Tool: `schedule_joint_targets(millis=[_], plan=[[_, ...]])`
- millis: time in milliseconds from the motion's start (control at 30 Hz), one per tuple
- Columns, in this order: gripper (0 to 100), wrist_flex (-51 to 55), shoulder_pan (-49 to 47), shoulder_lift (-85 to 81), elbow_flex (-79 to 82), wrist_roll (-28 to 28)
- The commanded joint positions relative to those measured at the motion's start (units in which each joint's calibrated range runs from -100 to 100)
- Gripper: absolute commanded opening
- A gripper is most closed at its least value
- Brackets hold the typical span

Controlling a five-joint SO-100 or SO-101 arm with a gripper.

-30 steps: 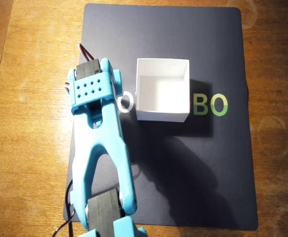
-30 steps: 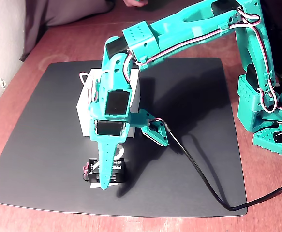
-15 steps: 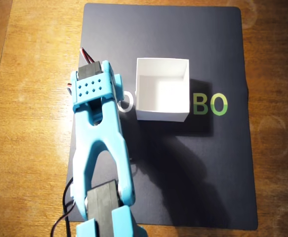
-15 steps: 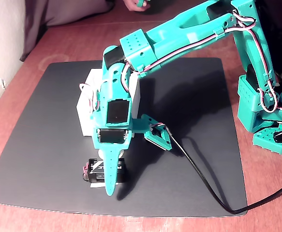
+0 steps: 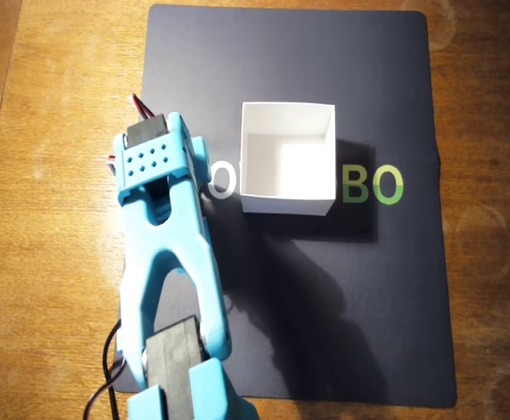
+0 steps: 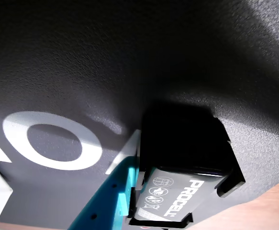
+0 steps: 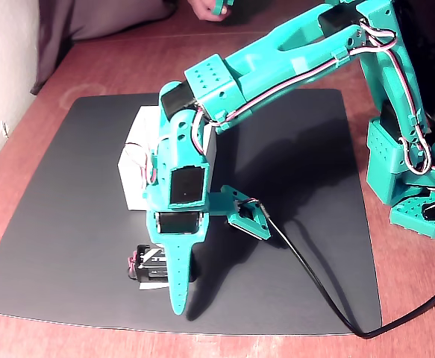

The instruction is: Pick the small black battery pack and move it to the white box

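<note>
Black against the dark mat point(image 7: 68, 224), the small black battery pack point(image 7: 151, 267) lies flat near the mat's front edge in the fixed view, well apart from the white box point(image 5: 288, 157), which stands empty toward the middle of the mat in the overhead view. So the carrying part of the task is not done: nothing is in the box and the pack rests on the mat. The gripper point(image 7: 178, 287) is down at the pack, its long turquoise finger point(image 6: 111, 196) lying against the pack's side in the wrist view, right beside the white lettering. The other finger does not show clearly in any view, but the jaws are open, not yet closed on the pack. By my judgement the arm is at the grasping step; lifting, crossing the mat to the box and letting go all remain.
</note>
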Motion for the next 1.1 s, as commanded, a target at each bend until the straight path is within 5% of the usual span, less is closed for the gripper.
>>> schedule_joint_targets(millis=[0, 1067], plan=[[45, -0.8, 0.0, -0.1, -2.5, -0.1], [45, 0.1, 1.7, 2.6, -2.4, -6.9]])
